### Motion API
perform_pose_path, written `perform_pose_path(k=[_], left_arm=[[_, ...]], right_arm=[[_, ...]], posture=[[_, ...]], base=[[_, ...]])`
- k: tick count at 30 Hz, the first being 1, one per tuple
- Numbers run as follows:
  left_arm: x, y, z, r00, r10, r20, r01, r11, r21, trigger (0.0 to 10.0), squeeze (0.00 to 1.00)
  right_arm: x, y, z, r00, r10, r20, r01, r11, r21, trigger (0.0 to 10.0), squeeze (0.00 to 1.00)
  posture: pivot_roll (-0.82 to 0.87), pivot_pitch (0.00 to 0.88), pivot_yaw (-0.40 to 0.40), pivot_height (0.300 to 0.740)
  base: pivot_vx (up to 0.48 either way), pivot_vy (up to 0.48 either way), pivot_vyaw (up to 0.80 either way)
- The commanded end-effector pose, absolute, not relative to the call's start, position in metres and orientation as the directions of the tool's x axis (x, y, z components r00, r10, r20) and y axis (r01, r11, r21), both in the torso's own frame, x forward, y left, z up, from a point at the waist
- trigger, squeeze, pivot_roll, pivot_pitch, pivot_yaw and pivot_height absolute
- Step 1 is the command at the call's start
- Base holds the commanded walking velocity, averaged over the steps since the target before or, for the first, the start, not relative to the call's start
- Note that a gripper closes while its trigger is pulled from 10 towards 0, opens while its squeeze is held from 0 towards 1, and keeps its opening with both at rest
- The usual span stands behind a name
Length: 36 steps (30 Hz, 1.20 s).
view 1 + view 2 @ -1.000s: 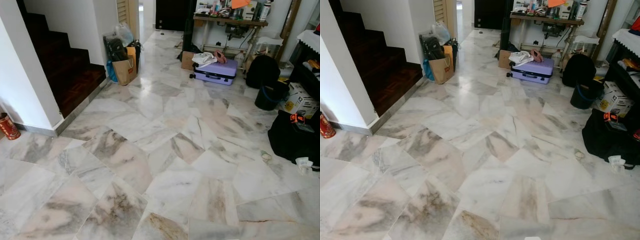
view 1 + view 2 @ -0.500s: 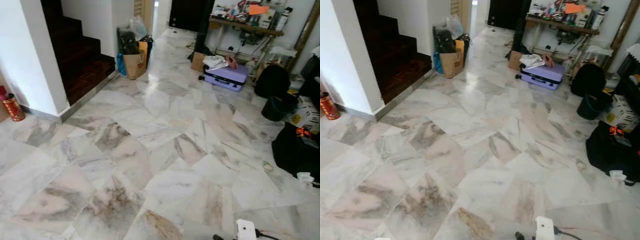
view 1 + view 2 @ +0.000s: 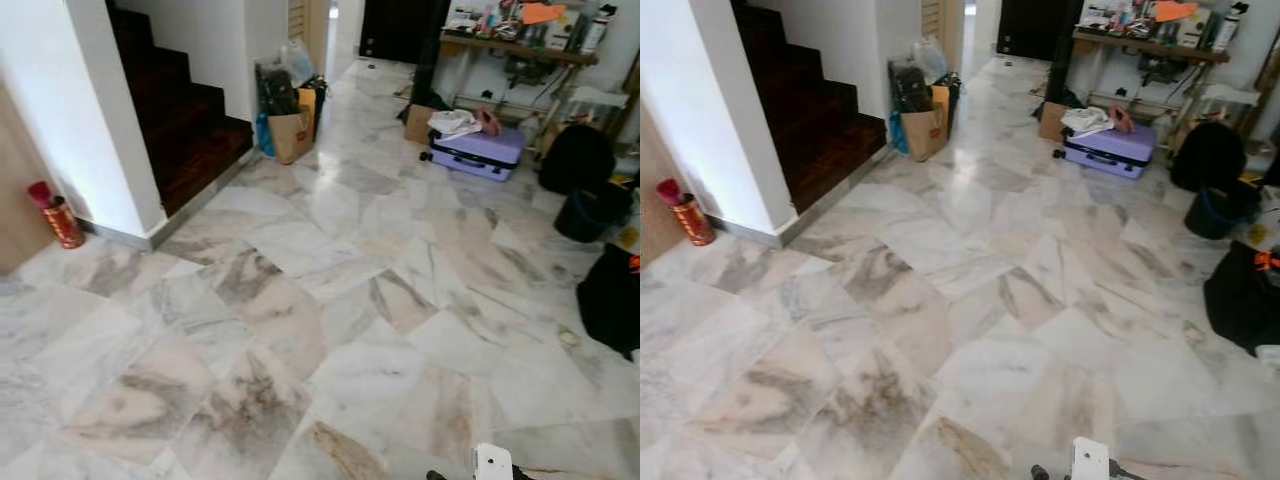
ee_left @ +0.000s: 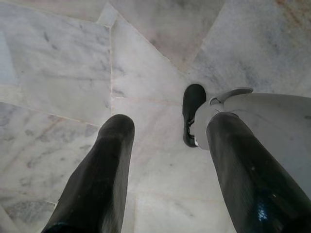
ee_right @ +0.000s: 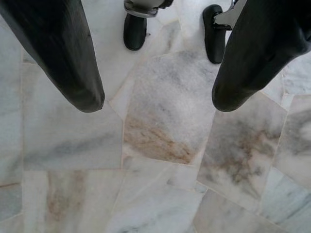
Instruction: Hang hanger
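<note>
Hanger hunting is the step in hand, as I judge it: no hanger can be picked out on the marble floor or among the clutter at the far right, though that part is small and a little blurred, so one could lie there unnoticed. Both arms hang down idle. The left gripper is released, its two fingers spread wide over bare tile with nothing between them; the right gripper is likewise open and empty above the floor.

To do this well, the robot should walk steadily across the open floor, keep its head toward the far right where the belongings lie, and steer off the staircase on the left.

Counted: one purple suitcase at the far right, one brown paper bag by the foot of the stairs, one red tin against the left wall, one cluttered table at the far wall, and at least two black bags on the right.
</note>
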<state>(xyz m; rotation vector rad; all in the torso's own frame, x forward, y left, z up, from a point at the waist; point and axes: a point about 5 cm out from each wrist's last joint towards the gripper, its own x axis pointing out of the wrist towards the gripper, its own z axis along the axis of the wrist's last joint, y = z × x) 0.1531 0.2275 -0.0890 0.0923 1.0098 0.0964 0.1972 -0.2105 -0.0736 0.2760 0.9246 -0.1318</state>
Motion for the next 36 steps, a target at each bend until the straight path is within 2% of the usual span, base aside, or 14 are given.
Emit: perform_pose_path(k=[1,7,21,30,36], left_arm=[[0.152,0.229,-0.089,0.525,0.122,-0.842,-0.014,0.991,0.135,10.0,0.00],[0.155,0.230,-0.088,0.533,0.130,-0.836,-0.026,0.990,0.137,10.0,0.00],[0.151,0.224,-0.091,0.518,0.125,-0.846,-0.043,0.992,0.120,10.0,0.00],[0.164,0.205,-0.090,0.512,0.103,-0.853,-0.015,0.994,0.111,10.0,0.00],[0.161,0.203,-0.092,0.504,0.104,-0.857,-0.013,0.994,0.113,10.0,0.00]], right_arm=[[0.195,-0.210,-0.075,0.591,-0.002,-0.807,0.251,0.951,0.181,10.0,0.00],[0.196,-0.211,-0.075,0.583,0.003,-0.813,0.242,0.954,0.177,10.0,0.00],[0.196,-0.213,-0.074,0.573,0.015,-0.819,0.215,0.962,0.168,10.0,0.00],[0.197,-0.212,-0.074,0.573,0.015,-0.819,0.222,0.960,0.173,10.0,0.00],[0.197,-0.210,-0.074,0.571,0.017,-0.820,0.224,0.959,0.175,10.0,0.00]], posture=[[0.31,0.000,-0.042,0.740],[0.31,0.000,-0.059,0.740],[0.30,0.000,-0.071,0.740],[0.28,0.000,-0.058,0.740],[0.28,0.000,-0.056,0.740]], base=[[0.000,0.000,0.00],[0.000,0.000,0.00],[0.000,0.000,-0.78],[0.000,0.000,-0.78],[0.000,0.000,-0.78]])
